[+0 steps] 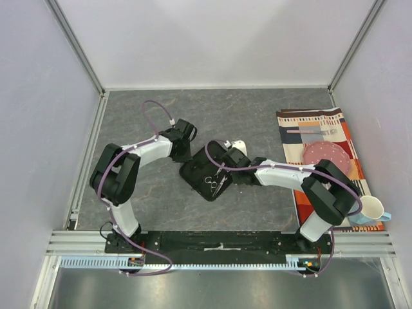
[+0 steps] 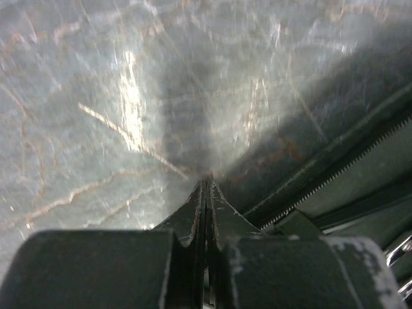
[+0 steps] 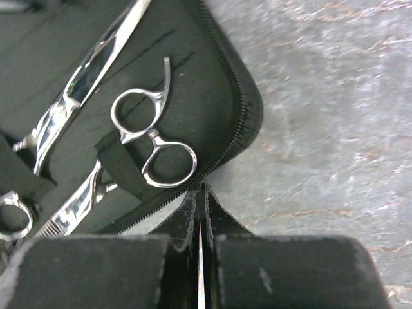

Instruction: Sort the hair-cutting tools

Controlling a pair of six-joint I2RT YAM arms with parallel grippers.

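1. Your left arm (image 1: 151, 149) reaches in over the grey tabletop (image 1: 257, 116). It ends just past the far left corner of the open black pouch (image 1: 196, 174).
2. The left jaws are pressed fully together with nothing between them. In the left wrist view their tips point at bare tabletop. The pouch's zip edge (image 2: 360, 187) runs by on the right.
3. Your right arm (image 1: 283, 174) stretches left across the middle, and its end sits at the pouch's far right edge.
4. The right jaws are also closed tight, blade to blade. Their tips sit right at the zipped rim of the pouch (image 3: 212, 84). You cannot tell from the right wrist view whether they touch or pinch that rim, and nothing shows between them.
5. The scissors (image 1: 214, 183) lie inside the open pouch, near the middle of the tabletop between your two arms.
6. Up close, one silver pair (image 3: 153, 135) shows its two ring handles and a curved finger rest just inside the zip. It is tucked under a black strap (image 3: 119, 158).
7. The long bright blade of a second pair (image 3: 77, 90) lies further in, slanting across the lining. Another ring (image 3: 13, 215) peeks in at the left edge.
8. Well apart on the right lies a striped mat (image 1: 322, 119). It carries a fork, a pink plate (image 1: 325, 158) and a cup (image 1: 370, 209).
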